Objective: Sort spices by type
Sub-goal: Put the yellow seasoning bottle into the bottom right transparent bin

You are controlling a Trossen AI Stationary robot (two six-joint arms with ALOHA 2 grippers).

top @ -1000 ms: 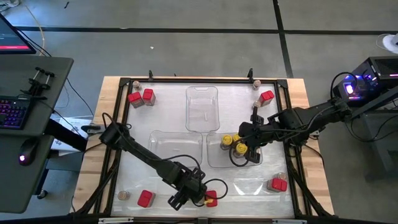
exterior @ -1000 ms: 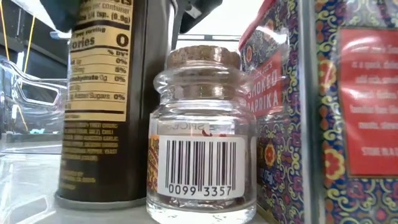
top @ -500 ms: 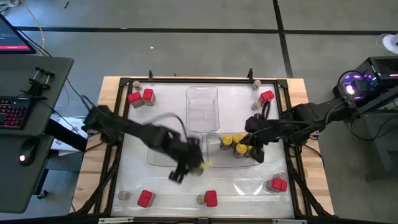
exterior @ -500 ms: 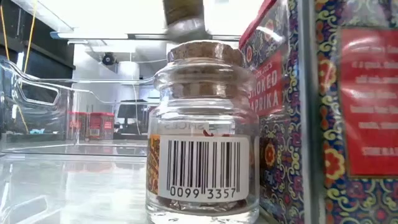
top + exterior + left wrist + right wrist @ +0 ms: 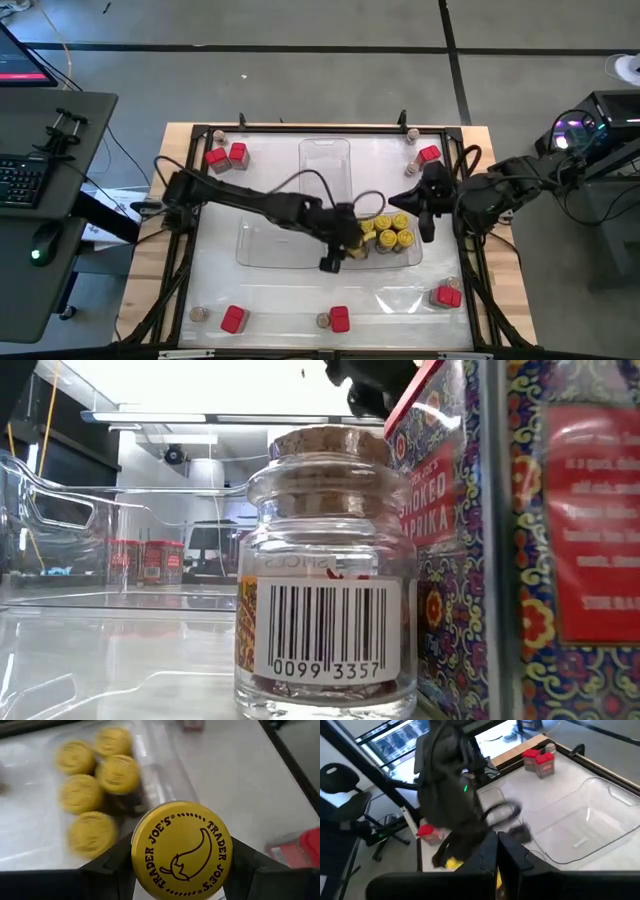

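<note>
Nearest the low camera sits a corked glass jar (image 5: 322, 570), just beside a red paprika tin (image 5: 440, 530); both sit at the near table edge. Glass plus loose cork, so I'd pinch the body, not the stopper.

Left gripper (image 5: 338, 243) is clamped on a yellow-lidded jar (image 5: 181, 850), fingers on opposite sides just under the lid. Rigid, smooth, probably light; a round wall could twist or slip, so that side grip below the lid looks right. It hangs at the edge of the clear tray (image 5: 415, 257) holding five yellow-lid jars (image 5: 390, 230).

Room is tight: the free spot looks to be on the side nearest the left arm, with tray rim and neighbours close. Right gripper (image 5: 428, 208), fingers shut and empty, sits just beside that cluster, so I'd watch for a clash.

Far back, red boxes (image 5: 226, 156) sit close together, with open table around them.
</note>
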